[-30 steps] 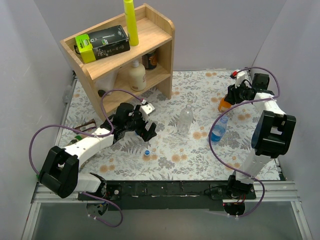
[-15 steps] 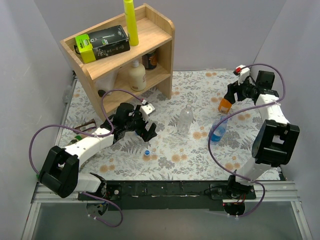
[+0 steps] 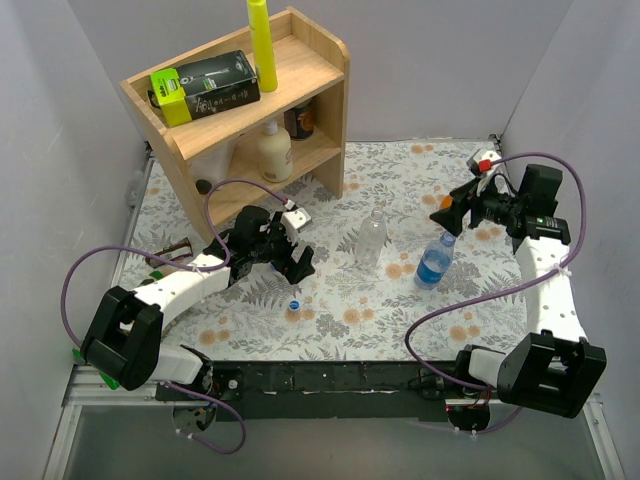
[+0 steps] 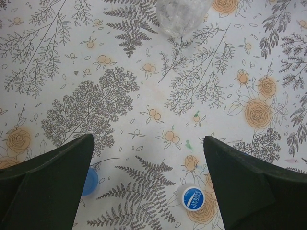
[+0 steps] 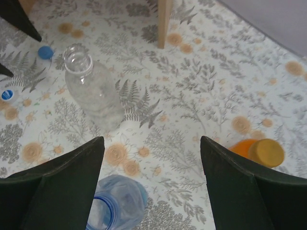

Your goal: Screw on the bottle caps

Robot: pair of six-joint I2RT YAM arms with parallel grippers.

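My left gripper [image 4: 148, 137] hangs open above the floral mat, with nothing between its fingers. A white-and-blue cap [image 4: 193, 198] lies flat just inside its right finger. A blue cap [image 4: 89, 181] peeks out beside its left finger. The clear unlabelled bottle [image 3: 372, 238] stands uncapped mid-table. My right gripper [image 5: 151, 140] is open and empty, above the mat. The open-mouthed blue-label bottle [image 5: 120, 208] stands at its left finger. The short orange bottle [image 5: 242, 147], with an orange-brown cap [image 5: 266, 152] on top, is beside its right finger.
A wooden shelf [image 3: 320, 110] stands at the back left with a cream lotion bottle [image 3: 274, 152], a yellow tube [image 3: 262, 40] and a green-black box [image 3: 205, 85]. Grey walls close in both sides. Purple cables loop from both arms.
My right gripper has opened and drawn back from the orange bottle, which stays standing on the mat. The left arm has barely moved.
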